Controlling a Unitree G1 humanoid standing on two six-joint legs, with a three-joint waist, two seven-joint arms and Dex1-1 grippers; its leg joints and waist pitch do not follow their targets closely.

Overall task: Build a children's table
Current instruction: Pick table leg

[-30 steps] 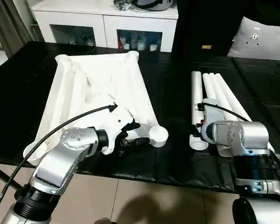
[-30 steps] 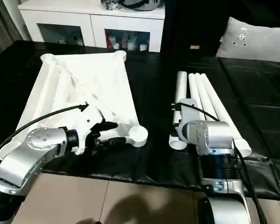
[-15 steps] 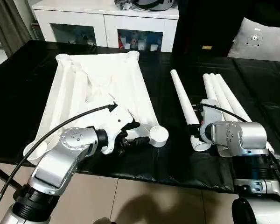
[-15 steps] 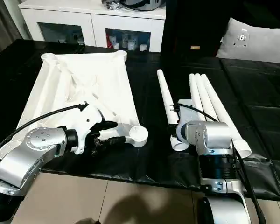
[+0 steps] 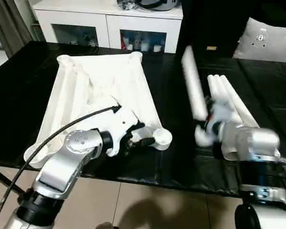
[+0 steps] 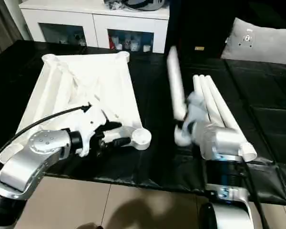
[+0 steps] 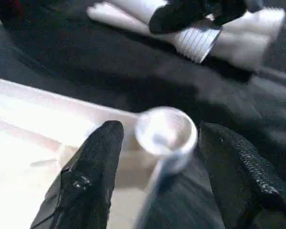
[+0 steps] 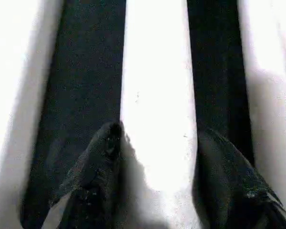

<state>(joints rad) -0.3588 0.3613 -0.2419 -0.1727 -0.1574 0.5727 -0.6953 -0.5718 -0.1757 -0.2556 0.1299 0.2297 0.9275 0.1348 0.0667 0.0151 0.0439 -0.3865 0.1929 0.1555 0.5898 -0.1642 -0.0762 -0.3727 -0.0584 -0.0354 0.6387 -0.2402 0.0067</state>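
Right gripper [image 8: 157, 157]: two black fingers [image 8: 97, 176] pinched on a white tapered tube leg [image 5: 193, 90], one finger on either side of the tube. The leg is held near its wider, ribbed open end [image 7: 196, 44], which hangs just off the black-covered work table [image 5: 181, 157]; the rest of the tube slants up and away over the table, its far end raised. The leg and the right forearm [image 5: 250, 140] appear blurred in the head views.

Remaining legs [image 5: 229, 98]: white tubes lying side by side on the black cover, just beside the held leg on the robot's right, long axes pointing away from the robot. Their count cannot be told with certainty.

Left gripper [image 7: 157, 157]: black fingers [image 7: 93, 176] spread wide, one on either side of the near right corner socket [image 7: 166, 131] of the tabletop [image 5: 100, 90]. Contact between the fingers and the socket cannot be made out.

Tabletop: white plastic, rectangular, lying underside up on the left part of the work table, ribs and round corner sockets showing. Well apart from the group of legs, with bare black cover between.

Background: white cabinet [image 5: 109, 24] beyond the far edge of the table; grey cushion [image 5: 269, 40] at the far right.
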